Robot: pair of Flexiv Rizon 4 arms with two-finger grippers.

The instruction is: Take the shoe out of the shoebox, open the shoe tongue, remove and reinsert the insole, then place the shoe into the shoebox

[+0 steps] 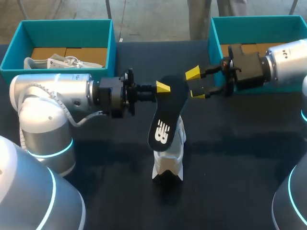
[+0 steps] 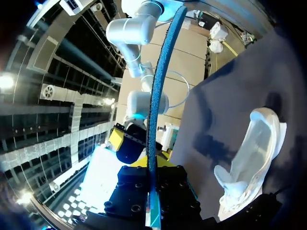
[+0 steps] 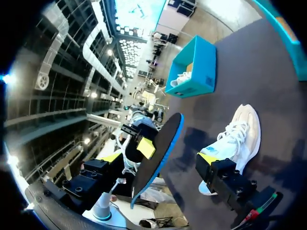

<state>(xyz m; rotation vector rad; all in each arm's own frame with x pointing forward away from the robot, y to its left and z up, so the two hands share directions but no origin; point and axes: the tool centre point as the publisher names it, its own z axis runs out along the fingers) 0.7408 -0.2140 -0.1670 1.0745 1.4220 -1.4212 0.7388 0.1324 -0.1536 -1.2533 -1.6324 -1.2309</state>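
The black insole (image 1: 165,117) with a blue underside hangs over the table's middle, and my left gripper (image 1: 161,88) is shut on its upper end. In the left wrist view the insole (image 2: 156,105) shows edge-on, rising from between the fingers of that gripper (image 2: 152,211). My right gripper (image 1: 195,84) stands open just right of the insole's top, its yellow tips apart from it. In the right wrist view the insole (image 3: 160,143) sits between the wide-open fingers (image 3: 209,156). The white shoe (image 1: 170,153) lies on the dark table below the insole, also seen beside it as the shoe (image 2: 249,158) and the shoe (image 3: 235,136).
A teal shoebox (image 1: 108,45) at the back left holds another white shoe (image 1: 60,61). A second teal shoebox (image 1: 213,33) stands at the back right, behind my right arm. The dark tabletop (image 1: 230,158) lies bare in front of and beside the shoe.
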